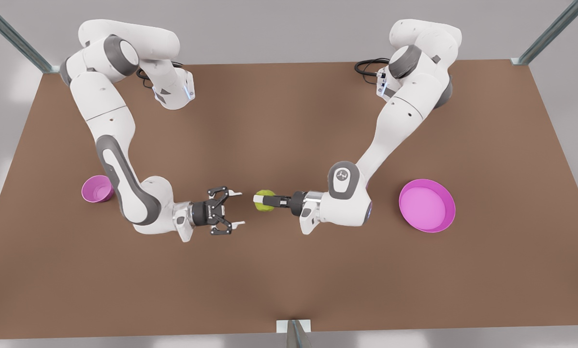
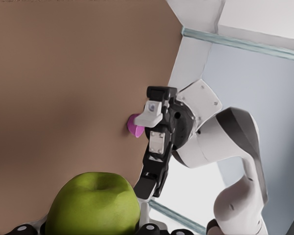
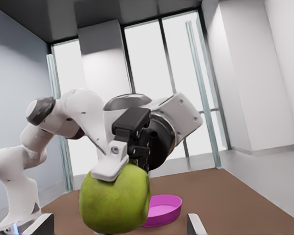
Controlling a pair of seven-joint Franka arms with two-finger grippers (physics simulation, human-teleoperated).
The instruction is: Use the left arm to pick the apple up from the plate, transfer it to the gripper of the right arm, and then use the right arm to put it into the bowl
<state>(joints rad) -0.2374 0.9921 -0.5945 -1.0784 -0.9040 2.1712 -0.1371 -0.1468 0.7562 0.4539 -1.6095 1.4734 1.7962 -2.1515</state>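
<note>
Front view: apple [image 1: 264, 200] partly claw-hidden.

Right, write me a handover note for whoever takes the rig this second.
Left gripper: shut on the apple, held out level above mid-table toward the other arm.
Right gripper: open, facing the apple with a gap between; nothing held.
Plate: on the table at the front view's right, nothing on it.
Bowl: on the table at the front view's left, behind the right arm, nothing in it.
Done: apple lifted off the plate and presented.
Left: close the gap, right gripper grips, left lets go, right puts the apple in the bowl.
</note>
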